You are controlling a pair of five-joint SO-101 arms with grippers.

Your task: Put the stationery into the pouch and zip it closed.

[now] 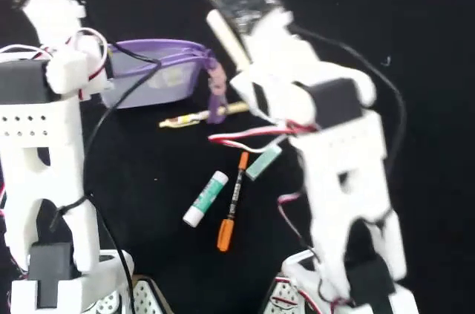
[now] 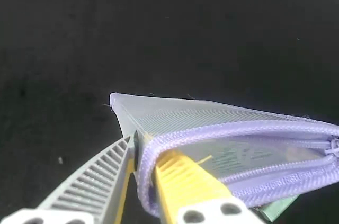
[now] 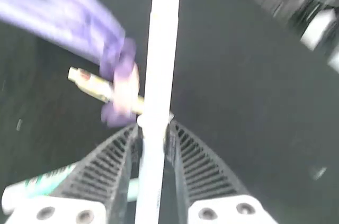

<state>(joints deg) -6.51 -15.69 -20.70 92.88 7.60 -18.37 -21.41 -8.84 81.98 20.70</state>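
1. The left end effector (image 2: 142,147) is clenched on the end of the pouch (image 2: 212,123), with a grey finger on one side of the rim and a yellow one on the other.
2. In the high view the pouch (image 1: 152,76) sits at 10 o'clock on the black counter (image 1: 415,69), right beside the left arm. Its purple zip edges are apart and the mouth is open.
3. The right end effector (image 3: 153,128) is grasping a white pen (image 3: 159,75), pinched low on the barrel. Most of the pen sticks out past the fingertips.
4. In the high view the white pen (image 1: 226,36) is held off the counter at 3 o'clock of the pouch, tilted, with its free end toward 11 o'clock.
5. A purple strap (image 1: 217,91) hangs from the pouch's 3 o'clock end and crosses over a yellow pen (image 1: 194,116).
6. The yellow pen lies flat at 5 o'clock of the pouch, close to it.
7. A glue stick (image 1: 205,197) lies near the counter's middle, well apart from the pouch.
8. An orange marker (image 1: 231,203) lies just beside the glue stick at its 3 o'clock, orange cap toward 6 o'clock.
9. A teal eraser (image 1: 263,162) lies at 1 o'clock of the marker, partly under the right arm's cables.
10. All four loose items are outside the pouch.
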